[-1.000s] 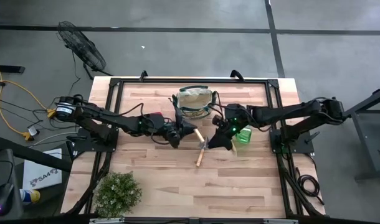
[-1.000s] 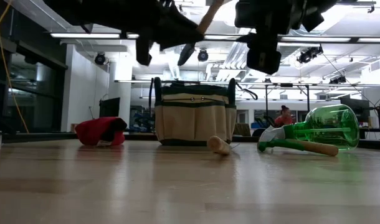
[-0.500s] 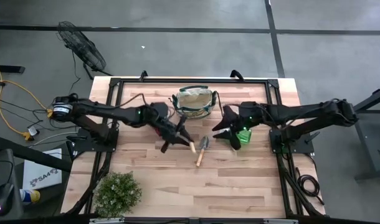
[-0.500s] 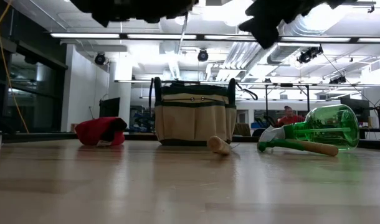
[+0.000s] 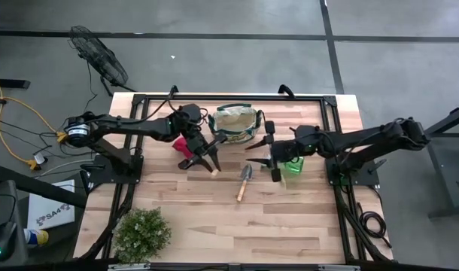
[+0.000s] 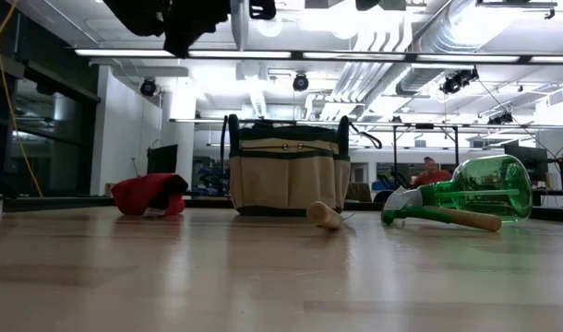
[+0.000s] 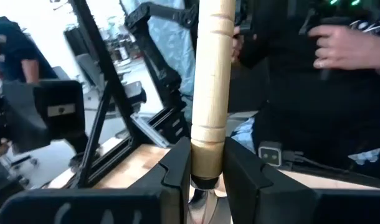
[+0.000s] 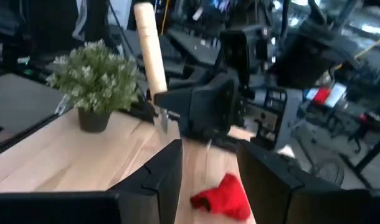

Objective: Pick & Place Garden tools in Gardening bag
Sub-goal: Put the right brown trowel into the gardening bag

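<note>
While the left gripper [image 5: 206, 159] is hovering at centre-left of the high view, its fingers [image 7: 177, 163] are pinching a wooden-handled tool [image 7: 212, 74] low on the shaft; the tool's head is hidden, so trowel or rake cannot be told.

Items, near to far:
- Bushy potted plant [image 5: 141, 232], lower left of the high view; not a task item.
- Trowel [image 5: 244, 181], lying loose on the table at centre, handle toward the bottom edge.
- Green translucent sprayer [image 6: 466, 193], lying on its side at the right of the low view, a second wooden handle [image 6: 472, 219] showing just below it.
- Right gripper [image 5: 265, 154], hanging just beside the sprayer, fingers [image 8: 162, 171] spread and carrying nothing.
- Crumpled red glove or cloth [image 5: 180, 144], lying beside the held tool, left of the bag.
- Gardening bag [image 5: 235, 124], standing upright at upper centre, mouth open.

Step in hand, as judged: the left arm is holding its lifted tool up. Next move is calling for moving the right gripper toward the tool held by the left.
</note>
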Available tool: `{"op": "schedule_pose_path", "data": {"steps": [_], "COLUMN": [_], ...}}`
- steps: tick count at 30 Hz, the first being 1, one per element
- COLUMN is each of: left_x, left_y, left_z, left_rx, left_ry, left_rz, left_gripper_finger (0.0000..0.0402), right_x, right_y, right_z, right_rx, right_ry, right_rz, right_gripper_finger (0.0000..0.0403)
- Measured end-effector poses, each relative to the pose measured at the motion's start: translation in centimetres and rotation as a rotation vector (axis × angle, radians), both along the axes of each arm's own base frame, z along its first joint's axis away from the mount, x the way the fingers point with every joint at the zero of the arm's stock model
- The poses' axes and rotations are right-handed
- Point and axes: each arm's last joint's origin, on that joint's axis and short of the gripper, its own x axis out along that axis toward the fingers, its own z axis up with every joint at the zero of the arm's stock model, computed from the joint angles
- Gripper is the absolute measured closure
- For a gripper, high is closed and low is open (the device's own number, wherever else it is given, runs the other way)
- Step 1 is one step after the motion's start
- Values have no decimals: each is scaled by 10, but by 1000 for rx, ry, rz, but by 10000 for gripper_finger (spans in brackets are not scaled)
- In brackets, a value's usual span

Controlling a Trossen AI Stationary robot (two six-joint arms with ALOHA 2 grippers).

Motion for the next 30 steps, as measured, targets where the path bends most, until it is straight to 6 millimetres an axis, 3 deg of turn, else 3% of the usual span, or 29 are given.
{"op": "schedule_pose_path", "data": {"steps": [13,21,30], "left_x": [-1,-1,-1], "left_y": [0,0,0], "left_z": [-1,-3,-7], "left_rx": [-7,-12,-8], "left_ry": [13,43,77], "left_rz": [-24,-4,15], "left_gripper_finger": [340,340,340], "right_x": [37,64,68], "right_y": [-11,-6,15], "right_z": [-10,-4,-6], "right_rx": [57,82,90], "right_ry": [-237,-206,-161], "right_rz": [143,214,253], "right_gripper_finger": [259,256,194]}}
